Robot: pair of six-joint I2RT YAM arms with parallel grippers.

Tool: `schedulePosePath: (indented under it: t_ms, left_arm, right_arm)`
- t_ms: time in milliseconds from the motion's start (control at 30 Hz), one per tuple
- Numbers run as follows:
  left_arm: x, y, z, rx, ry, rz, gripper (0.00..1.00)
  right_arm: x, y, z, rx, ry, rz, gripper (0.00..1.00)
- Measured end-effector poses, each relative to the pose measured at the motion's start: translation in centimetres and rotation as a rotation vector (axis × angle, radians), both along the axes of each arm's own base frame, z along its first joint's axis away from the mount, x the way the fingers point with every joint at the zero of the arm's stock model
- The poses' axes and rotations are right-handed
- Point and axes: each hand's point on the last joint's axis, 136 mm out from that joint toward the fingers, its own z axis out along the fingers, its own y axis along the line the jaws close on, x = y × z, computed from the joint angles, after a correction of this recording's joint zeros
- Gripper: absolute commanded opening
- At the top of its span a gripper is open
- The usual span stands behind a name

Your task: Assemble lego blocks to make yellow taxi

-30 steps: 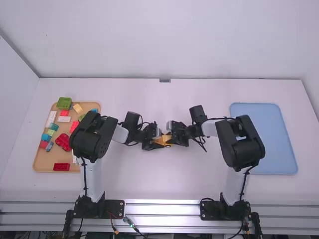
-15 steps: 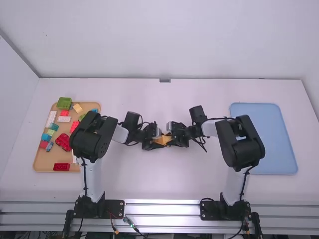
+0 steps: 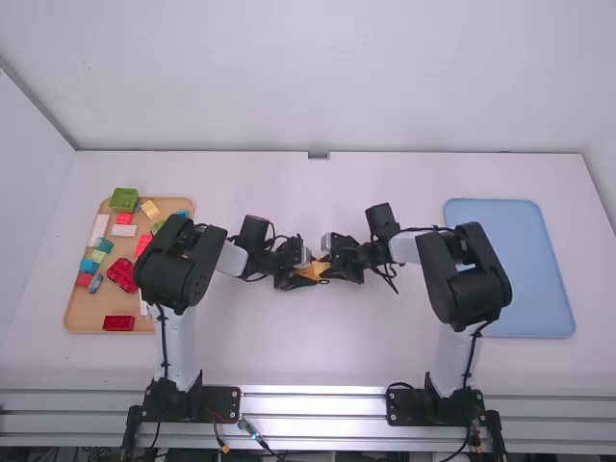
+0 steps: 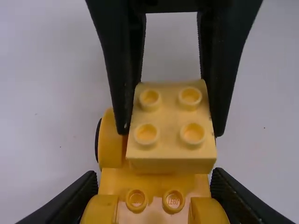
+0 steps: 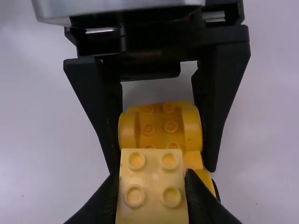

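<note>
High view: My left claw (image 3: pixel 307 274) and right claw (image 3: pixel 331 270) meet over the worktop (image 3: pixel 318 356). The edges of the tan tray (image 3: pixel 115 303) and blue tray (image 3: pixel 510 269) are well apart from them, so I have room to back out.

Left wrist view: My left claw grips the yellow car base (image 4: pixel 154 179). I should keep it flat.

Right wrist view: My right claw pinches the small yellow block (image 5: pixel 152 186). I'd line up its sides, then press straight down.

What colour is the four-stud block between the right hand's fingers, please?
The block is pale yellow, clearest in the left wrist view.
</note>
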Motion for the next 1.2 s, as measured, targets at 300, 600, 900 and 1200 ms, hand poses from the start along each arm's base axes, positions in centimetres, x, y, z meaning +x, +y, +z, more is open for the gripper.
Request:
schedulePosePath:
  t_ms: [300, 600, 900, 1200]
  left_arm:
    - [0.0, 0.0, 0.0, 0.000, 0.000, 0.000, 0.57]
    - [0.0, 0.0, 0.0, 0.000, 0.000, 0.001, 0.57]
    - [0.0, 0.0, 0.0, 0.000, 0.002, 0.001, 0.57]
    - [0.0, 0.0, 0.0, 0.000, 0.002, 0.001, 0.57]
  right_arm:
    - [0.7, 0.0, 0.0, -0.005, -0.038, -0.007, 0.09]
    - [0.8, 0.0, -0.1, -0.014, -0.037, -0.012, 0.43]
    - [1.2, -0.1, -0.2, -0.026, -0.030, -0.033, 0.66]
    - [2.0, 0.9, 1.9, 0.055, -0.055, -0.003, 0.66]
